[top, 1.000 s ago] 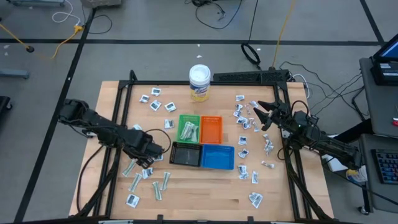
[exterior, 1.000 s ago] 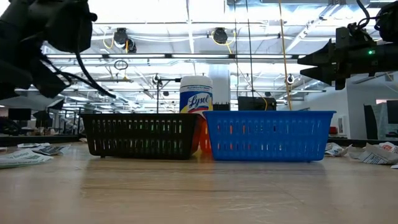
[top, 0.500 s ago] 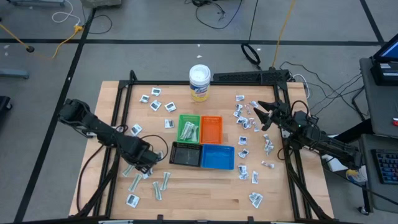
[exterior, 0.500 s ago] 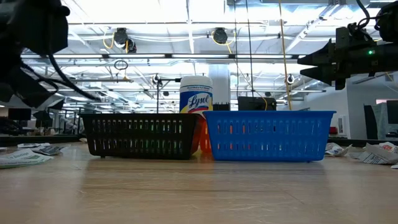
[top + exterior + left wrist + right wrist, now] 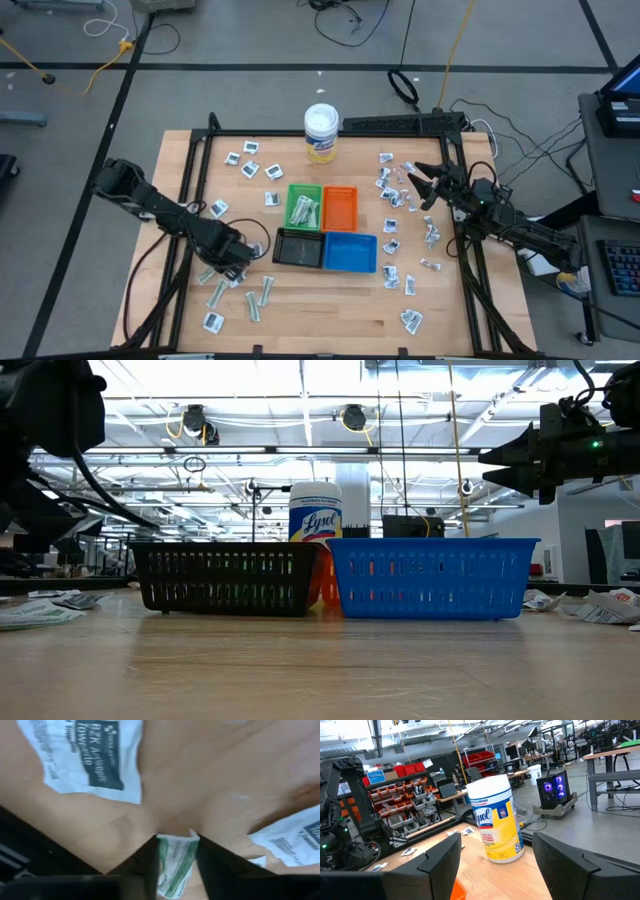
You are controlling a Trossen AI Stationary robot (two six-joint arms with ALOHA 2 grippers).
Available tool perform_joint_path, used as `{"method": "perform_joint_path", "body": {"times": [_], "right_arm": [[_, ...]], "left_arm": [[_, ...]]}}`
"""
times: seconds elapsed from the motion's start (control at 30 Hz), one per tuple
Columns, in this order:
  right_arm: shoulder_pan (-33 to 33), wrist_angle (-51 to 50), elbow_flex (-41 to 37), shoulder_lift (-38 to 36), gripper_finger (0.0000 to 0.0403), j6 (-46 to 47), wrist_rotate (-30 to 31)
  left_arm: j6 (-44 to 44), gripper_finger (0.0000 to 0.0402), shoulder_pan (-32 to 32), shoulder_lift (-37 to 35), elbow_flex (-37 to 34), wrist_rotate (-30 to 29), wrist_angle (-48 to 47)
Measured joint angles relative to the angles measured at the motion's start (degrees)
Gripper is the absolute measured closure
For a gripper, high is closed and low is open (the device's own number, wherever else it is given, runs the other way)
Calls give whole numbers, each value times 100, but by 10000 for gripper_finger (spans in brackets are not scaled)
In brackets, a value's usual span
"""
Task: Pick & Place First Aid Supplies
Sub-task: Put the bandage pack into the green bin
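Small white packets with dark print (image 5: 247,160) (image 5: 395,195) lie scattered flat on the wooden table (image 5: 330,320), left and right of the trays. Slim pale strips (image 5: 258,295) lie near the front left, and a few are in the green tray (image 5: 304,205). My left gripper (image 5: 233,262) points steeply down just left of the black tray (image 5: 298,247). In its wrist view, my left gripper (image 5: 176,839) is shut on a green-printed strip (image 5: 175,867), with white packets (image 5: 90,755) beside it. My right gripper (image 5: 418,185) hovers open at the table's right, holding nothing. My left gripper pinches a slim pale strip with green print between its two fingers, which come from above, pointing steeply down. The strip's end (image 5: 176,844) shows at the fingertips, close to the wood. The strip runs back between the fingers. Whether it is off the table I cannot tell.
The orange tray (image 5: 339,207) and blue tray (image 5: 350,253) stand with the green and black ones at the table's middle. A white-lidded, yellow-labelled tub (image 5: 321,131) stands at the far edge. Bare wood shows along the near edge.
My left gripper has gone down and toward the table's near edge, stopping over the strips left of the black tray. In the low view the arm has shifted toward the picture's left. My right arm has kept still.
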Motion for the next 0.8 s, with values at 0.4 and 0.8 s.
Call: {"method": "perform_joint_path", "body": {"times": [0.4,0.8], "right_arm": [[0,2,-1,0,161,1,0],[-1,2,0,0,161,-1,0]], "left_arm": [[-22,398,39,12,32,58,95],[-122,399,479,-642,552,-190,-86]]}}
